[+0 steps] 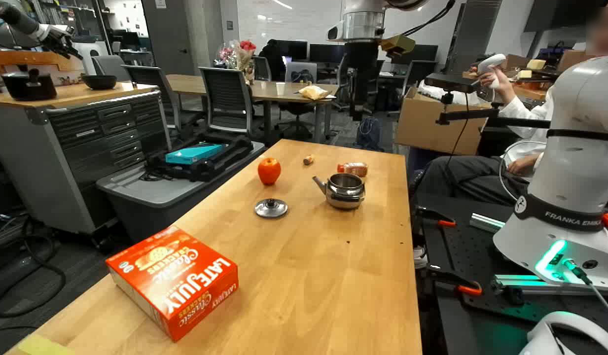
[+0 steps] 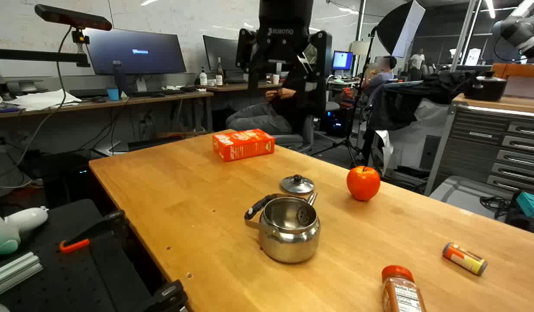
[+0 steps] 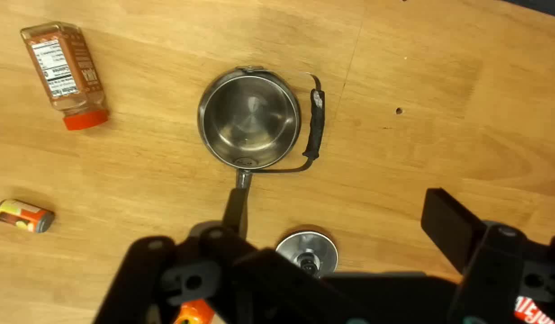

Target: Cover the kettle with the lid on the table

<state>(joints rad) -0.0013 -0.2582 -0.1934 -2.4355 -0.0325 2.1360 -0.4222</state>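
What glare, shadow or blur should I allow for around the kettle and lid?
Wrist view: reflections inside the kettle, though its rim reads clearly; a shadow along the upper edge of the lid; the gripper dark and soft-edged. Both exterior views: pale highlights on the metal of kettle and lid.

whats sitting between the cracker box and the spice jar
The lid and the kettle, in both exterior views: the lid nearer the cracker box, the kettle nearer the spice jar.
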